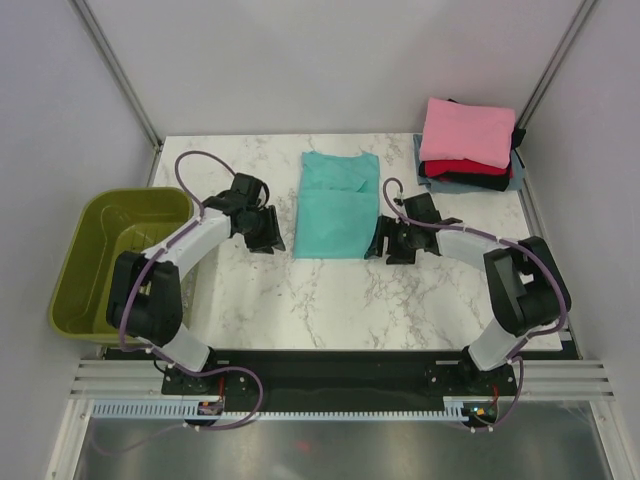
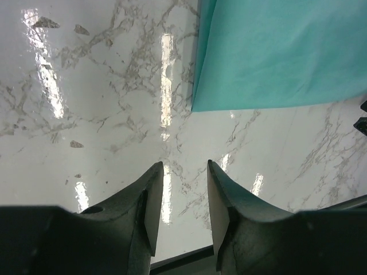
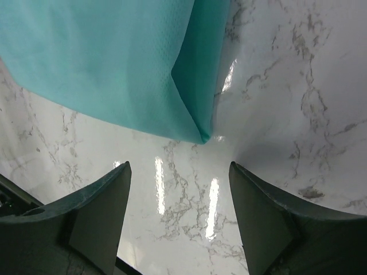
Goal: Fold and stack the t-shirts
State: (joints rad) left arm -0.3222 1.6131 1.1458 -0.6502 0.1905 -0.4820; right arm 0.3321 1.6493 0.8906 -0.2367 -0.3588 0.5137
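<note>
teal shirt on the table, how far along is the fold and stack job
Done: a stack of folded shirts sits at the far right corner, pink on top. In hand: the teal shirt lies mid-table, folded into a rectangle slightly longer than wide; the left gripper and right gripper hover open by its near corners, holding nothing. Left: probably fold it shorter, then place it on the stack.

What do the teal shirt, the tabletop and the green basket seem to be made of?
Teal shirt: soft matte cloth, fine knit texture, creased folds. Tabletop: glossy white marble-look slab, grey veins, lamp glare; stone or laminate, cannot tell. Basket: olive, smooth moulded walls, slight sheen, probably plastic.
</note>
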